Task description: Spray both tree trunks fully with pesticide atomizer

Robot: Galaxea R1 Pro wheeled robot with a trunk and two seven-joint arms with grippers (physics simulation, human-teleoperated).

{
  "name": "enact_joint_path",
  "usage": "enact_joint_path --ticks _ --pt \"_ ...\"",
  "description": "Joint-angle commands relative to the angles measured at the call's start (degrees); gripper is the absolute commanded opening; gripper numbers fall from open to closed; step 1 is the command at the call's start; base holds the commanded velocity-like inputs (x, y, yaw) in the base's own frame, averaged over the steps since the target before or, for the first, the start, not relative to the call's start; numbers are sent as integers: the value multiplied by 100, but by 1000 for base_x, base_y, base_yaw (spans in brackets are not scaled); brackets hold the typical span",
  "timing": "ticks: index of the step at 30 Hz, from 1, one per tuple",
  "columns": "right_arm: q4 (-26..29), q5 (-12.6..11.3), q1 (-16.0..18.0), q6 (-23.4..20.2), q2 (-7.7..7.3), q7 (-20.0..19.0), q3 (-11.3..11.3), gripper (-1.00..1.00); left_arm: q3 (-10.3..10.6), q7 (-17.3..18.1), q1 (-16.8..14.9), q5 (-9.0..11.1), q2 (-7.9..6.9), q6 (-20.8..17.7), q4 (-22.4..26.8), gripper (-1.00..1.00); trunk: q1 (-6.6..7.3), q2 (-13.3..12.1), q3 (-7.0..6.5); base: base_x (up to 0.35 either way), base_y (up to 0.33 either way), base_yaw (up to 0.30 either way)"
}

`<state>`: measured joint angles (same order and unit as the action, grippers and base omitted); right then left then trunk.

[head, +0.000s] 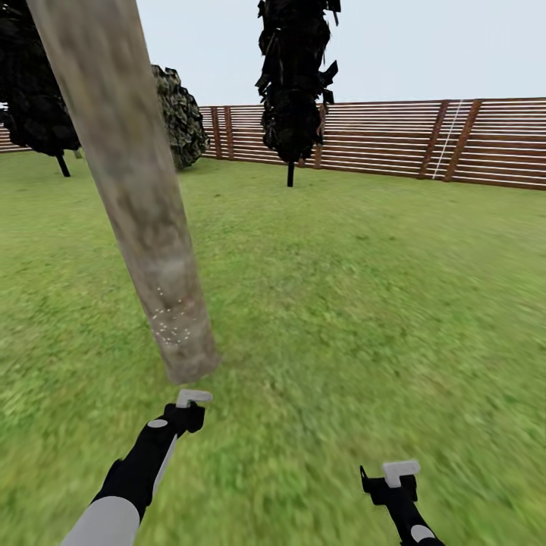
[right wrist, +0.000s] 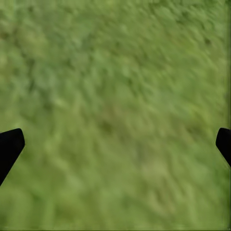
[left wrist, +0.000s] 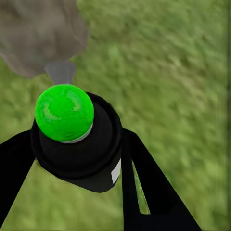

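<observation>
The ground is a wide green lawn (head: 341, 303) that covers the lower two thirds of the head view. A brown fence (head: 379, 136) of horizontal slats runs across the upper part of the frame, with pale sky above it. A dark narrow tree (head: 296, 76) stands at upper centre in front of the fence. A rounder dark tree (head: 34, 83) stands at the upper left edge, and a mottled bush (head: 182, 114) sits beside it near the fence.

A smooth beige-grey tree trunk (head: 129, 174) leans from the upper left of the frame down to the lawn at lower left of centre. Small pale dots mark its lower part.

No readable writing shows on any object.

The left gripper (left wrist: 72, 144) sits at the lower left of the head view, just below the trunk base. Its fingers (left wrist: 144, 178) are closed against a black spray bottle (left wrist: 82, 154) with a bright green top; the grey nozzle points at the trunk base (left wrist: 38, 33).

The right gripper (right wrist: 115, 139), at the lower right of the head view, is spread wide and holds nothing, with lawn between its fingertips (right wrist: 9, 144).
</observation>
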<state>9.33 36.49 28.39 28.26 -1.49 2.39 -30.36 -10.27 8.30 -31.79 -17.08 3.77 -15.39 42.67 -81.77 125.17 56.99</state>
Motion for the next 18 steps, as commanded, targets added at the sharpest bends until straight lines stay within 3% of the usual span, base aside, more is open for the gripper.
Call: enact_joint_path --ticks 1,6,13,18 --pt "-10 60 7 22 0 25 -32 100 -42 58 -3 -59 10 -25 14 -100 -2 2 5 254 -183 0" --pt "-10 60 4 22 0 24 -32 100 -45 58 -3 -47 3 -20 21 -100 -2 2 5 283 -141 0" --pt "-10 60 2 22 0 29 -32 100 -46 52 -3 -41 -7 -16 22 -100 -2 2 5 329 -13 1" --pt "-10 60 1 22 0 25 -32 100 -45 49 -3 -41 0 -16 15 -100 -2 2 5 312 -37 172"
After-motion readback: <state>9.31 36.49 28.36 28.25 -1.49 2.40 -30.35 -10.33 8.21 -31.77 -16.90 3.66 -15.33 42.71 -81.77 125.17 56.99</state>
